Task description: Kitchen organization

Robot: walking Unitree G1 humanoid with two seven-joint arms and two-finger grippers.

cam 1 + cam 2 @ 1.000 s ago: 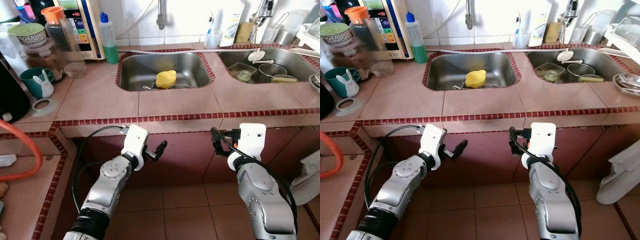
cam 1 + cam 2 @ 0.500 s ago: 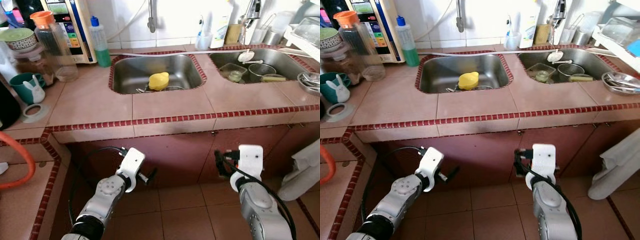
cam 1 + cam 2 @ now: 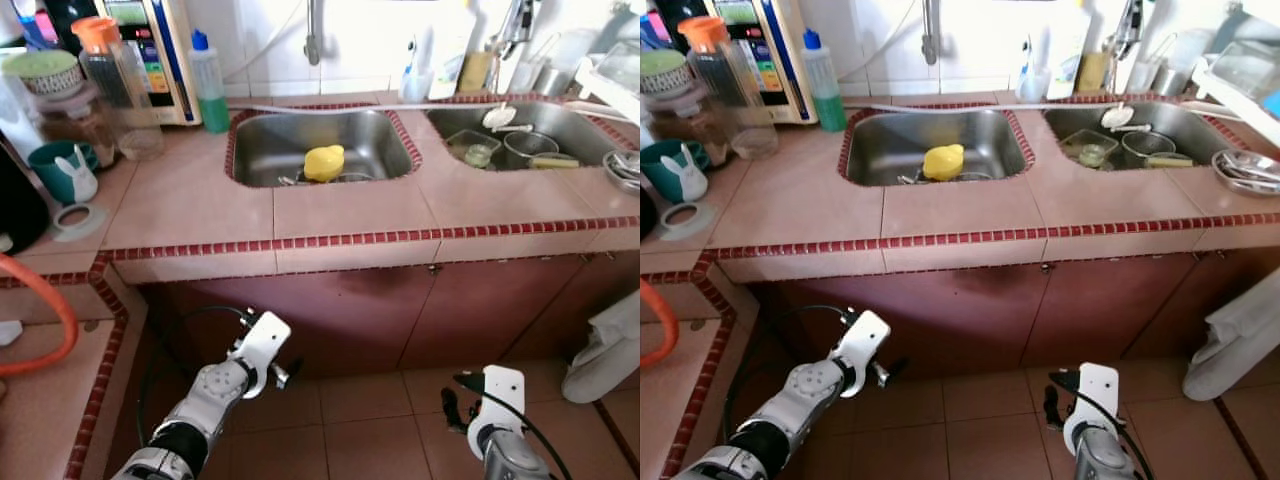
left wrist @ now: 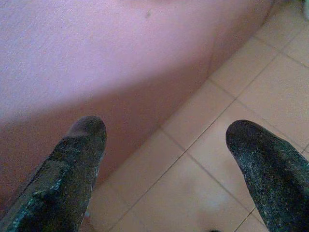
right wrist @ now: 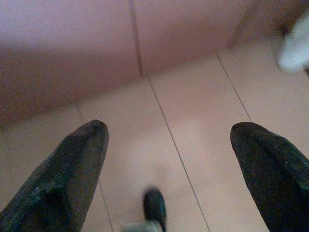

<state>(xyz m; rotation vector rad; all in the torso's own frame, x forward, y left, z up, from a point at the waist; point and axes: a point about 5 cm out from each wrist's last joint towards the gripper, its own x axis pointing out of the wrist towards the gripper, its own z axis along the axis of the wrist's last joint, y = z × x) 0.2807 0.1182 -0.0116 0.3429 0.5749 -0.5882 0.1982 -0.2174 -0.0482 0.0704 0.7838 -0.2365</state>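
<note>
A: Where are the two arms?

B: Both hang low in front of the dark red cabinet doors (image 3: 400, 310), over the terracotta tiled floor (image 3: 360, 420). The left end effector (image 4: 166, 159) has its two black fingers spread wide apart with nothing between them; its wrist view looks at the cabinet front meeting the floor tiles. The right end effector (image 5: 169, 164) is likewise spread, holding nothing, above the floor.

A: And the kitchen things?

B: All up on the pink tiled desk with the dark red brick edging (image 3: 190, 200), well above and apart from both end effectors. A yellow rounded plastic object (image 3: 325, 162) lies in the left stainless steel sink (image 3: 265, 150). The right stainless steel sink (image 3: 580, 130) holds a clear square container (image 3: 473, 148), a round metal bowl (image 3: 524, 147) and a white ladle (image 3: 500, 117).

A: Anything by the wall?

B: A green bottle with a blue cap (image 3: 209, 84) stands at the left sink's far left corner. Further left, a tall clear jar with an orange lid (image 3: 112, 80) and a teal cup with a white rabbit figure (image 3: 64, 170).
</note>
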